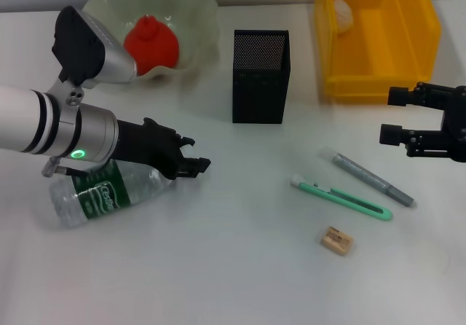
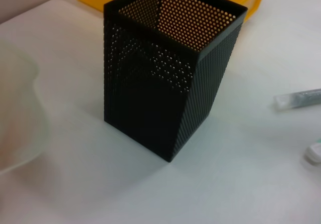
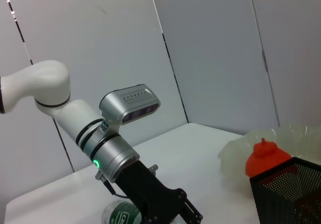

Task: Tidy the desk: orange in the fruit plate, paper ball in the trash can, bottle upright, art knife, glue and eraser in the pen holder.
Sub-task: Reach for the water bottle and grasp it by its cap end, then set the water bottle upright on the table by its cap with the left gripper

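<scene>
Near the left edge of the worktop [image 1: 240, 267] the bottle [image 1: 102, 194] lies on its side, long axis running left to right, slightly rising toward the right. Above it hangs the left claw [image 1: 193, 157], fingers a little apart, pointing right. By the right edge the right claw [image 1: 389, 114] hovers, fingers apart. Between them, toward the back edge, stands the black pen holder [image 1: 261, 76], upright.
</scene>
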### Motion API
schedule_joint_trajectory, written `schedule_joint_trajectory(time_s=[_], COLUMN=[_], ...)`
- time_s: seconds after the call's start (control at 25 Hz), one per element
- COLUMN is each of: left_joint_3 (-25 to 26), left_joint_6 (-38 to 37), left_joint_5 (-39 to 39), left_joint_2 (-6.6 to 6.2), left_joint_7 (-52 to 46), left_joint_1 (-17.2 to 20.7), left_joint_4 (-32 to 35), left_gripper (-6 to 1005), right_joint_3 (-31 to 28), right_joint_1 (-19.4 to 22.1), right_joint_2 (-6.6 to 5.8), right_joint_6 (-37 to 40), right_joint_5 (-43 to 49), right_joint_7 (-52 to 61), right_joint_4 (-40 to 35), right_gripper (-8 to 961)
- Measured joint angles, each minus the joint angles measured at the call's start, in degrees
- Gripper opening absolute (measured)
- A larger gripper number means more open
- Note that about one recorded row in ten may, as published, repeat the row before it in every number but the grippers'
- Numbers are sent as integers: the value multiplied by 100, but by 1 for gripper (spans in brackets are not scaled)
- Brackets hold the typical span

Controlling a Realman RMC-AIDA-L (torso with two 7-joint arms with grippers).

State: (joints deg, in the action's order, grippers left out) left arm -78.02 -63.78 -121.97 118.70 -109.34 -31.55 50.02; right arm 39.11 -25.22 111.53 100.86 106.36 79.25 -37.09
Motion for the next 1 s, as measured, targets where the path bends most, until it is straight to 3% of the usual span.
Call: schedule_joint_trajectory(time_s=[0.24, 0.52, 0.68, 1.0], left_joint_3=[-3, 34, 318, 857], left_joint_6=[-74, -74, 27, -17], left_joint_5=[-11, 185, 673, 1285], left_joint_2=[-12, 2, -9, -17], left_joint_7=[2, 0, 234, 641], left_joint_1=[188, 742, 1060, 1128], left_joint_4=[432, 1716, 2337, 2324], left_gripper=[424, 424, 424, 423], right_joint_3=[-10, -18, -27, -29], right_joint_1=[8, 18, 15, -6], right_joint_2=[3, 8, 9, 9], right_joint_6=[24, 39, 39, 40], right_joint_5=[-1, -21, -54, -61], right_joint_7=[2, 8, 13, 21], right_joint_4=[0, 0, 0, 0], right_gripper=[826, 826, 826, 827])
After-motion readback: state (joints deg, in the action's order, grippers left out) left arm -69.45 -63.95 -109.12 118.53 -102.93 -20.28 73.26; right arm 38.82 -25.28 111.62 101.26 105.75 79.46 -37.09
